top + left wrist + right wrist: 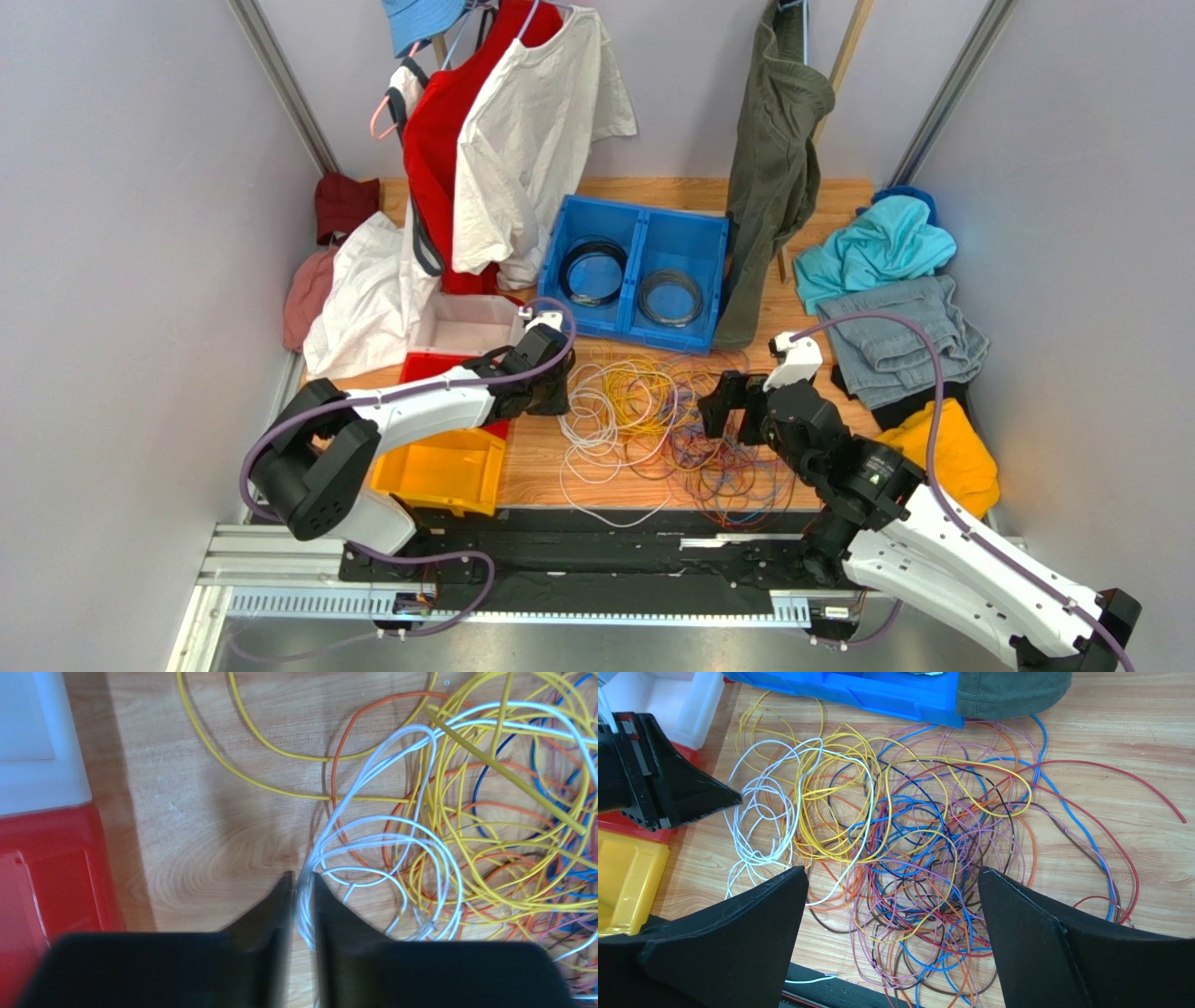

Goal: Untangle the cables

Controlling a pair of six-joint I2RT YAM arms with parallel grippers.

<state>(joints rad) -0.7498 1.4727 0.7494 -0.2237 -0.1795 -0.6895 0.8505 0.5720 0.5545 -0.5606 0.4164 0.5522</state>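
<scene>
The cables (pixel 659 427) lie in a tangled heap on the wooden table between my arms: white and yellow loops on the left, purple, blue, red and orange strands on the right (pixel 927 854). My left gripper (pixel 302 878) is shut on several white cable strands (pixel 382 840) at the heap's left edge; it also shows in the top view (pixel 550 403). My right gripper (pixel 892 875) is open wide, hovering above the purple and blue part of the heap, holding nothing; it shows in the top view (pixel 730 413).
A blue two-compartment bin (pixel 638 266) with black rings stands behind the heap. A yellow bin (pixel 442 469), a red bin (pixel 49 882) and a white bin (pixel 463 329) sit left. Clothes hang and lie at the back and right (pixel 898 294).
</scene>
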